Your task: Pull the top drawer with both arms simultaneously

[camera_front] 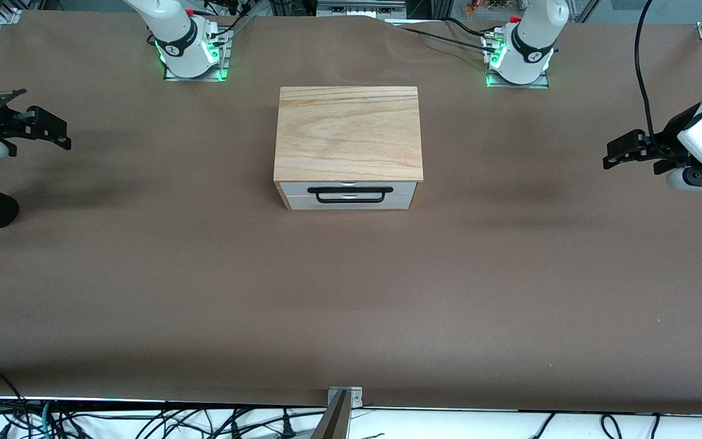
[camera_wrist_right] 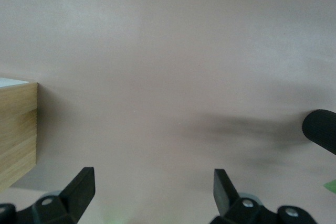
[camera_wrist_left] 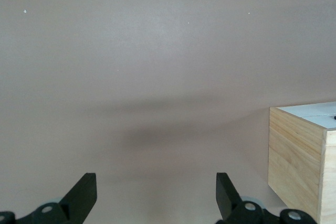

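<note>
Brown bench (camera_front: 205, 292) carries the box centrally, its top drawer (camera_front: 348, 188) fully closed, while left claw (camera_front: 616, 160) and right claw (camera_front: 58, 141) hover spread at opposite ends, seemingly awaiting approach.

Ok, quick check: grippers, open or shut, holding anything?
Left gripper: jaws open, empty, over bare table at the left arm's end.
Right gripper: jaws open, empty, over bare table at the right arm's end.

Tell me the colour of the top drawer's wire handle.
Black, seen best in the front view: the wide wire handle on the white drawer front.
</note>
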{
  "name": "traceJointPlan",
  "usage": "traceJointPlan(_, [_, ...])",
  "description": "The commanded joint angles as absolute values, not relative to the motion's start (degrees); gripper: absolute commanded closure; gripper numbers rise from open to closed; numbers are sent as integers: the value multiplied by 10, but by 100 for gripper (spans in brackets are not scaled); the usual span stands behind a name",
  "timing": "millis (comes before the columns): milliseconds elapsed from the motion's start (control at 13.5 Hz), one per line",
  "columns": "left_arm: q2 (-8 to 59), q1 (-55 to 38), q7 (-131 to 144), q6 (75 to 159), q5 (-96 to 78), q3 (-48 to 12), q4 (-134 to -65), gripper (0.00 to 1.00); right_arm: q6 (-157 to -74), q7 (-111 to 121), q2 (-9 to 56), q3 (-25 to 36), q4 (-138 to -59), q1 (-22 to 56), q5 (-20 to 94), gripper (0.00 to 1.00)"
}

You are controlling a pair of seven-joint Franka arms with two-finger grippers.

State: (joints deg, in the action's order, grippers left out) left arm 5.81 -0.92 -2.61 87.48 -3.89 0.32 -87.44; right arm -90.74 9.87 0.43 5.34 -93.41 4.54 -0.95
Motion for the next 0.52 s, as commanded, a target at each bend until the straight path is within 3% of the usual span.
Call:
traceJointPlan(0, [67, -7, -33, 871, -42, 6, -856, 0, -897, 93, 4, 52, -925, 42, -12, 0])
traceJointPlan(444, [68, -9, -33, 871, -42, 5, -856, 0, -897, 93, 5, 52, -925, 42, -12, 0])
